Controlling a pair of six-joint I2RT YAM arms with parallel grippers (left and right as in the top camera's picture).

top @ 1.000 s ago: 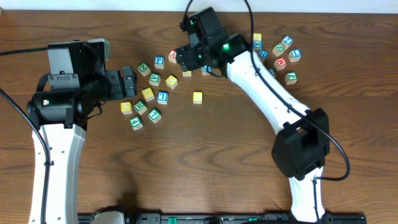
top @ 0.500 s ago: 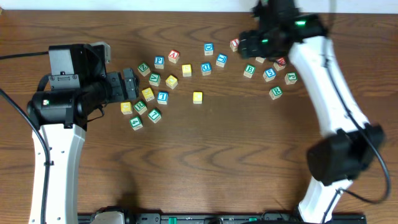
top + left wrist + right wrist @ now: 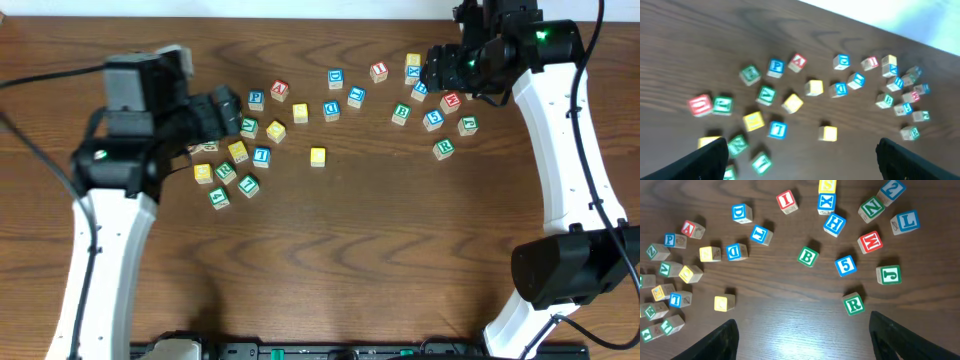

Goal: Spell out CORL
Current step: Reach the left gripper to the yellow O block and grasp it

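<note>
Wooden letter cubes lie scattered on the dark tabletop (image 3: 350, 260), no word started. Left tool (image 3: 801, 150) and right tool (image 3: 802, 325) both hang above, fingers spread wide, holding nothing. Green-faced cube with white R (image 3: 854, 303) sits near a green J cube (image 3: 888, 274); blue-faced cube with white L (image 3: 906, 222) is at that cluster's edge. One plain yellow-topped cube (image 3: 724, 302) stands alone; a second yellow-topped cube (image 3: 710, 254) is just beside a blue D cube (image 3: 735, 251). Risks: some yellow tops show no clear letter, so C and O could get swapped; wide fingers may knock crowded neighbours.
</note>
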